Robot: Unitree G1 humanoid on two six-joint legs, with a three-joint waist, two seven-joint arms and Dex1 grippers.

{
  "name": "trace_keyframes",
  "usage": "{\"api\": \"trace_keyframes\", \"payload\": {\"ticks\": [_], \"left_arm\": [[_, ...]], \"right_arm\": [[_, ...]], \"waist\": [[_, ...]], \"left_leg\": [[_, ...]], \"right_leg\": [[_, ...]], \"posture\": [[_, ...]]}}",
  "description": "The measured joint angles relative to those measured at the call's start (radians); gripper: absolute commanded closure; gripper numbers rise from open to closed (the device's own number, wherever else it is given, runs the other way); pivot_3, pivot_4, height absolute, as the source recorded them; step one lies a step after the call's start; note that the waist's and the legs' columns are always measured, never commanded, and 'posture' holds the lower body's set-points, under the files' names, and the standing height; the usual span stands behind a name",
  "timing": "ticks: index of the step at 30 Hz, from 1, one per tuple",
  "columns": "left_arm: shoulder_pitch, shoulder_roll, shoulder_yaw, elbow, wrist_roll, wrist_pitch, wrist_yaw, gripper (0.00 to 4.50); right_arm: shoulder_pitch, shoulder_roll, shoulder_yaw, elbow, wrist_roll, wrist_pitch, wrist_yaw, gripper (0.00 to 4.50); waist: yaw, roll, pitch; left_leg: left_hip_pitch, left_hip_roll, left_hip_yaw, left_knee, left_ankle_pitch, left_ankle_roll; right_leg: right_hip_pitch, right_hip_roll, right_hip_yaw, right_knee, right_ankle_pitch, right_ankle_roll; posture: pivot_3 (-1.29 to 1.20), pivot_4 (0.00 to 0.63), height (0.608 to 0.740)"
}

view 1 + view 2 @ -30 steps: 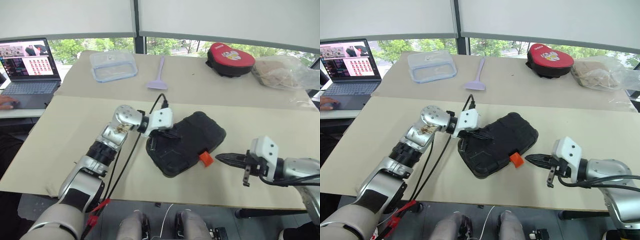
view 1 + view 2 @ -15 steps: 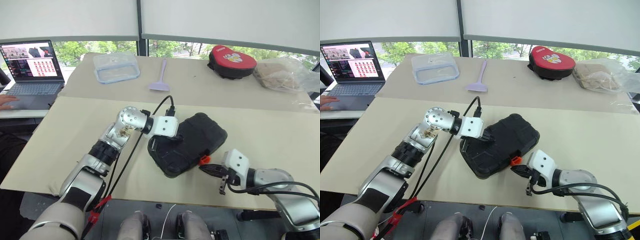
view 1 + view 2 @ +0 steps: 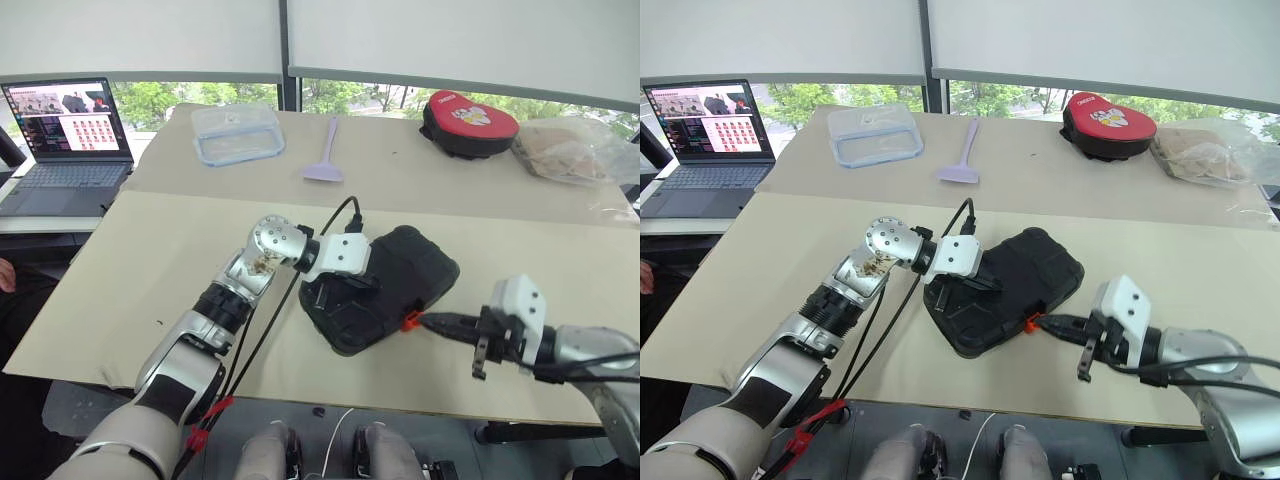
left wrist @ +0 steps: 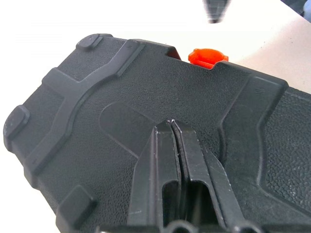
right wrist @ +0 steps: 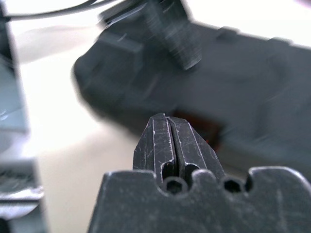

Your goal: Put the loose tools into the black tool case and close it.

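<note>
The black tool case [image 3: 395, 275] lies shut on the beige table, its orange latch [image 3: 410, 321] on the near edge. My left gripper [image 3: 366, 283] is shut with nothing in it. Its tips rest on the textured lid [image 4: 121, 92], short of the orange latch [image 4: 206, 56]. My right gripper [image 3: 428, 322] is shut and empty. It points left at the latch from the right, with its tips just beside it. In the right wrist view the right gripper [image 5: 165, 119] faces the blurred case [image 5: 243, 77]. The loose tools are out of view.
At the back of the table lie a clear lidded box [image 3: 237, 133], a lilac spatula [image 3: 325, 160], a red-and-black pouch [image 3: 468, 110] and a plastic bag [image 3: 575, 150]. An open laptop [image 3: 65, 140] stands at the far left. The table's front edge runs just below the case.
My right gripper dipped low and close to the latch half a second ago. It has since risen and drawn slightly right. My left gripper stays on the lid.
</note>
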Motion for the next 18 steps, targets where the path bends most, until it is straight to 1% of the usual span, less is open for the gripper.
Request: {"api": "trace_keyframes", "payload": {"ticks": [5, 7, 12, 16, 18], "left_arm": [[0.0, -0.006, -0.001, 0.009, 0.003, -0.021, 0.003, 4.39], [0.0, -0.006, 0.0, 0.01, 0.003, -0.021, 0.005, 4.39], [-0.001, -0.003, 0.001, 0.015, 0.004, -0.03, 0.007, 4.39], [0.001, 0.0, 0.001, 0.012, 0.004, -0.031, 0.007, 4.39], [0.002, 0.0, 0.0, 0.009, 0.004, -0.031, 0.008, 4.39]], "right_arm": [[-0.005, -0.006, 0.101, 0.029, -0.078, 0.003, -0.017, 4.5], [0.013, -0.013, 0.112, 0.032, -0.096, 0.003, -0.017, 4.5], [0.082, -0.031, 0.083, 0.008, -0.1, 0.001, -0.007, 4.5], [0.109, -0.027, 0.013, -0.032, -0.045, 0.03, -0.015, 4.5], [0.128, -0.03, -0.003, -0.05, -0.041, 0.035, -0.015, 4.5]], "waist": [[0.007, 0.0, 0.0], [0.007, 0.0, 0.0], [0.006, 0.0, 0.0], [0.006, 0.0, 0.0], [0.007, 0.0, 0.0]], "left_leg": [[-0.002, -0.001, 0.0, 0.001, -0.001, 0.002], [-0.003, -0.001, 0.0, 0.002, -0.001, 0.002], [-0.002, -0.001, 0.0, 0.002, -0.001, 0.002], [-0.002, -0.001, 0.0, 0.002, -0.001, 0.002], [-0.002, -0.001, 0.0, 0.002, -0.001, 0.002]], "right_leg": [[-0.001, -0.001, 0.0, -0.001, 0.001, 0.001], [-0.001, -0.001, 0.0, -0.001, 0.001, 0.002], [0.0, -0.001, 0.0, -0.001, 0.001, 0.002], [0.0, -0.001, 0.001, -0.001, 0.001, 0.002], [0.0, -0.001, 0.0, -0.001, 0.001, 0.002]], "posture": [[0.0, 0.15, 0.731], [0.0, 0.15, 0.731], [0.0, 0.15, 0.731], [0.0, 0.15, 0.731], [0.0, 0.15, 0.731]]}}
